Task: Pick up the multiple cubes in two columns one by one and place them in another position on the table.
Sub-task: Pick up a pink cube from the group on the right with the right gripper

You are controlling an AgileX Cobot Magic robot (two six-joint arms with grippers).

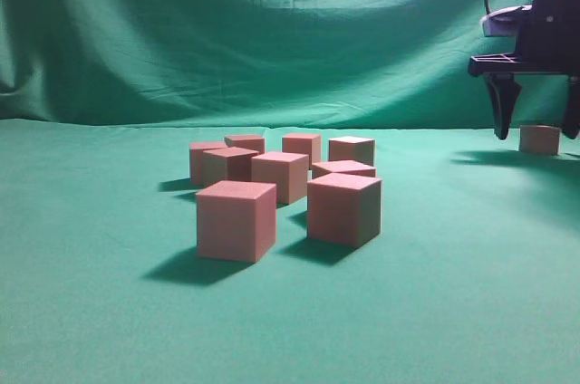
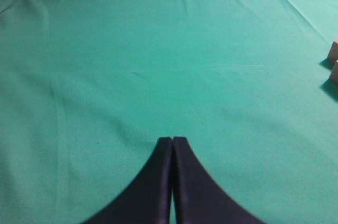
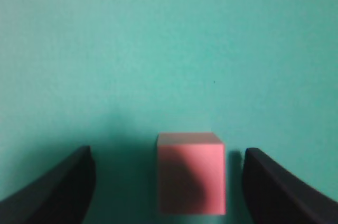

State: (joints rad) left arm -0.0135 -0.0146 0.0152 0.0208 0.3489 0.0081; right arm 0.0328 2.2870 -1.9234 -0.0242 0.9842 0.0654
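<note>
Right gripper (image 1: 536,121) hangs pointing down at far right, fingers (image 3: 58,192) spread wide, clear of the lone cube (image 3: 191,174) sitting on the surface (image 1: 91,312) between them. Left gripper (image 2: 172,145) low over bare cloth, fingers pressed together. Other cubes (image 1: 285,189) clustered mid-surface.

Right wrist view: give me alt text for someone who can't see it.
A single pink cube sits on the green table between the right gripper's open dark jaws, with a gap on each side. Nothing else shows.
</note>
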